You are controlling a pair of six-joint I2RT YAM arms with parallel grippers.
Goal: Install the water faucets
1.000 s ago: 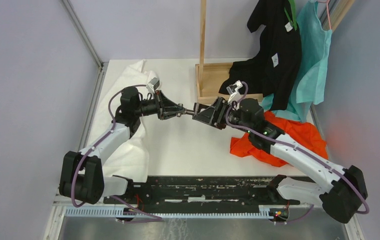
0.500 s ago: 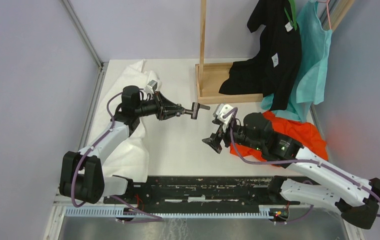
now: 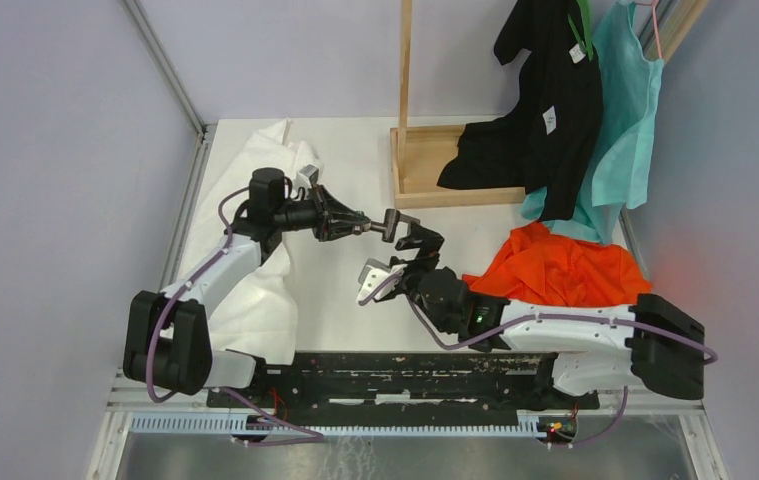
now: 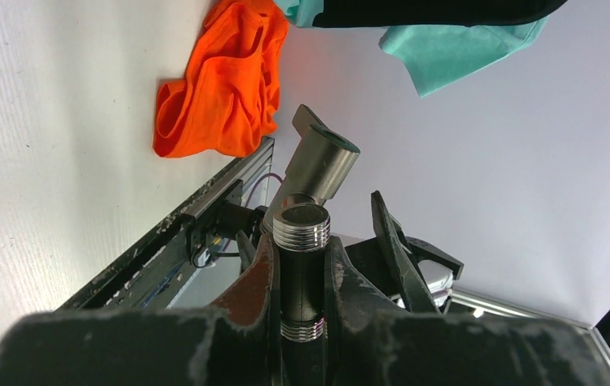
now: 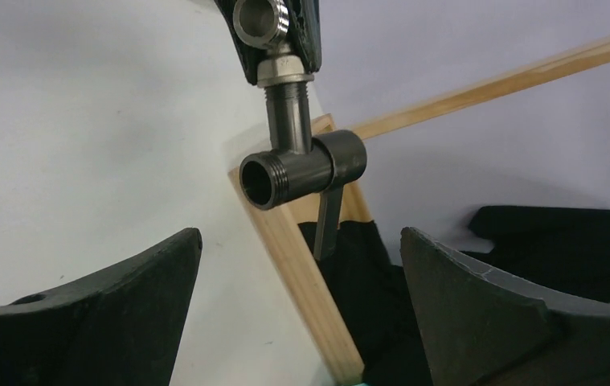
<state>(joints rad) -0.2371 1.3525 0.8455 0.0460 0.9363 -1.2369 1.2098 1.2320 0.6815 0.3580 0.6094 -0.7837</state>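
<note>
The water faucets [image 3: 387, 221] are joined into one dark T-shaped piece with a lever handle, held in the air over the table. My left gripper [image 3: 363, 228] is shut on its stem. In the left wrist view the fingers [image 4: 263, 273] clamp the dark threaded pipe [image 4: 301, 265], and the tap body [image 4: 323, 161] stands out beyond them. My right gripper [image 3: 420, 245] is open and empty, just near and right of the faucet. In the right wrist view the faucet [image 5: 301, 165] hangs above the wide-open right gripper [image 5: 301, 273], apart from both fingers.
A wooden stand base [image 3: 435, 170] with an upright post [image 3: 405, 70] is behind the faucet. A black garment [image 3: 545, 110] and a teal one [image 3: 620, 120] hang at the back right. An orange cloth [image 3: 555, 270] lies right, a white cloth [image 3: 265, 180] left.
My right gripper left the faucet, pulled back towards the near edge, then swung left and now points at the faucet from below, open. My left gripper kept hold of the faucet.
</note>
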